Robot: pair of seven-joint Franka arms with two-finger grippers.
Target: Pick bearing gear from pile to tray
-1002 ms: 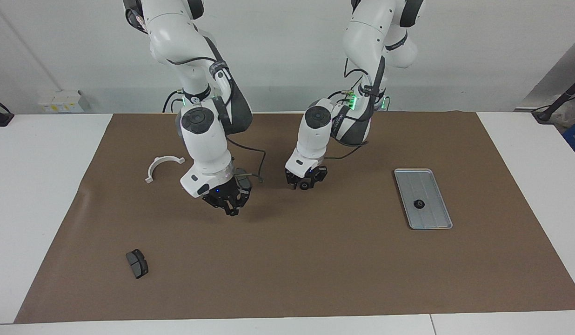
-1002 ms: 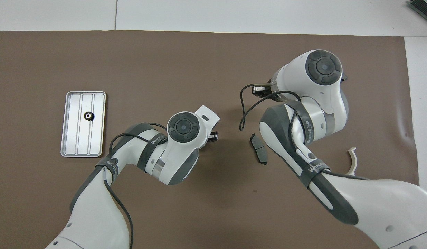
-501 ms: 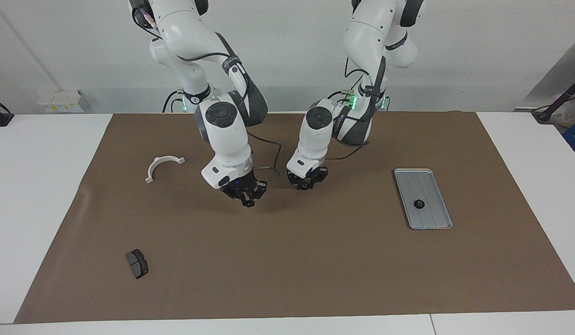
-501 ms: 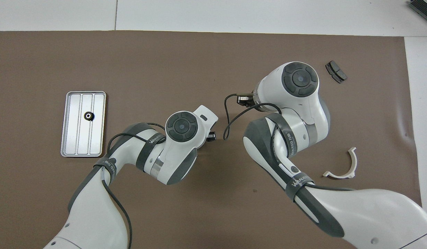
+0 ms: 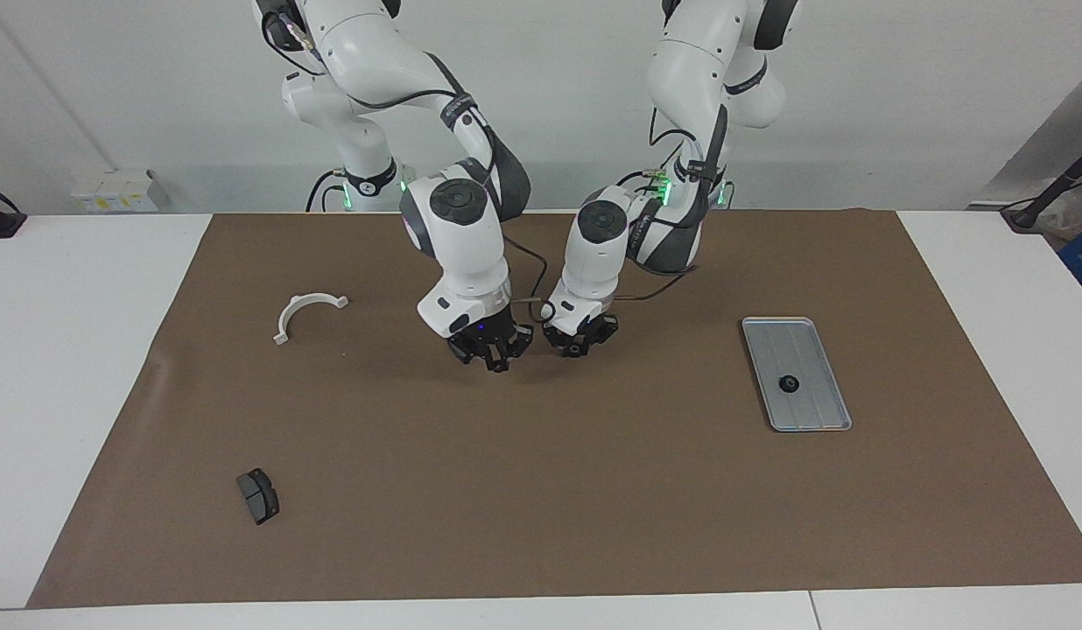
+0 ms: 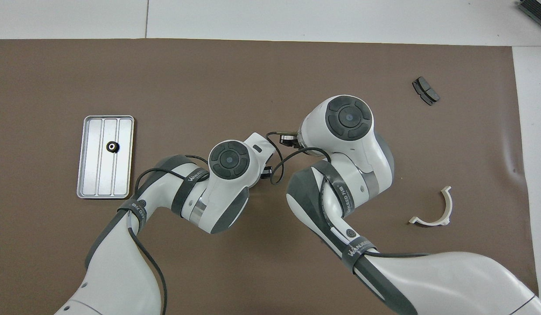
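**Facing view.** The tray (image 5: 808, 428) lies flat on the brown mat (image 5: 541, 525) toward the left arm's end of the table. One black bearing gear (image 5: 788, 382) rests on its ribbed floor, near the middle.

The left gripper (image 5: 577, 347) is down low over the mat, well apart from the tray toward the right arm's end. A small round dark part (image 5: 576, 349) shows at its tip. It cannot be told whether the pincer is closed on that part.

The right gripper (image 5: 495, 362) hangs just beside the left one, one step further from the tray. Its pincer is closed, most likely with something in it.

The white half-ring bracket (image 5: 306, 308) lies far from the tray toward the right arm's end, slightly nearer to the robots than the tray. The dark grey pad (image 5: 257, 495) also lies far toward that end, farther from the robots than the tray.

**Overhead view.** The tray (image 6: 95, 175) again holds the single bearing gear (image 6: 112, 147), on its centre strip. Both pincers are hidden under their own wrists, which stand close together over the mid-mat, well apart from the tray. The bracket (image 6: 445, 205) and pad (image 6: 426, 90) lie clear of both arms.
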